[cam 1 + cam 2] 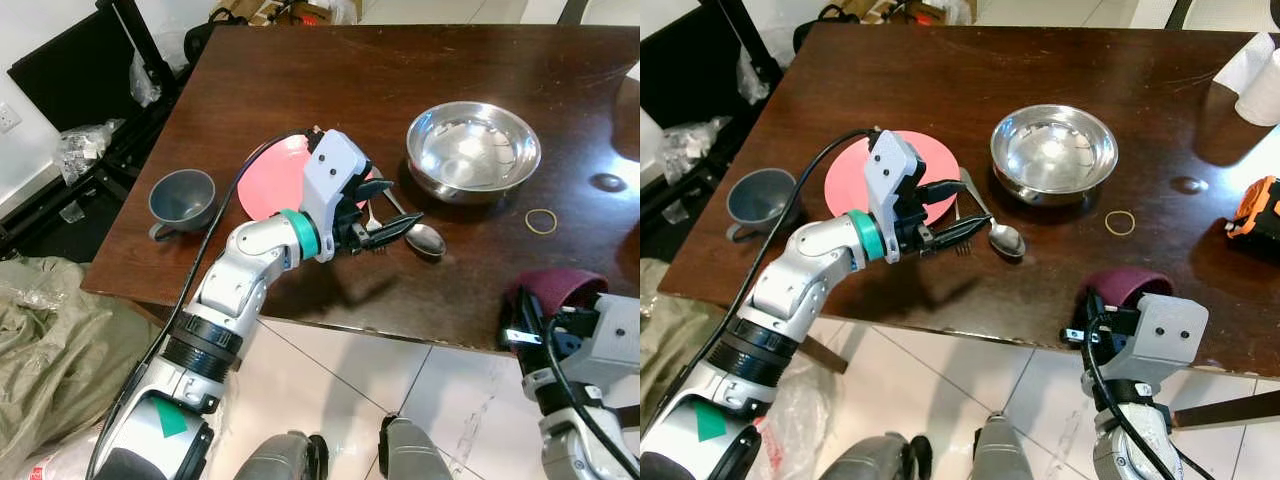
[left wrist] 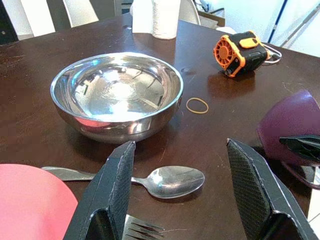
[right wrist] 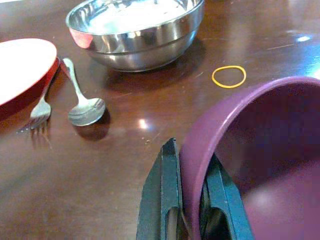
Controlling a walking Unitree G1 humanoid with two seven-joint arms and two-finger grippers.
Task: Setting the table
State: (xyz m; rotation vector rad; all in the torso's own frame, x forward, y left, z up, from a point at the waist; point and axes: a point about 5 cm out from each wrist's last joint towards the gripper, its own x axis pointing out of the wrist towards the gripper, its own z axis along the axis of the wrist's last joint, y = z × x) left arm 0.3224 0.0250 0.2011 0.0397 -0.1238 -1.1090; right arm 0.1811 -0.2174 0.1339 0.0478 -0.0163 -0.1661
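right claw (image 3: pixel 187 200) pinches purple cup (image 3: pixel 260 165) rim at table (image 1: pixel 300 80) edge; left claw (image 2: pixel 182 190) open.

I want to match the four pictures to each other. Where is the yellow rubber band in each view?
Left eye view: rubber band on the table, right of the steel bowl.
Right eye view, below-right of the bowl.
Left wrist view, just right of the bowl.
Right wrist view, above the purple bowl.
Shared landmark: the steel bowl.

The right gripper (image 3: pixel 192 210) pinches the purple cup's (image 3: pixel 260 165) rim, with spoon (image 3: pixel 82 102) and fork (image 3: pixel 41 105) beyond.
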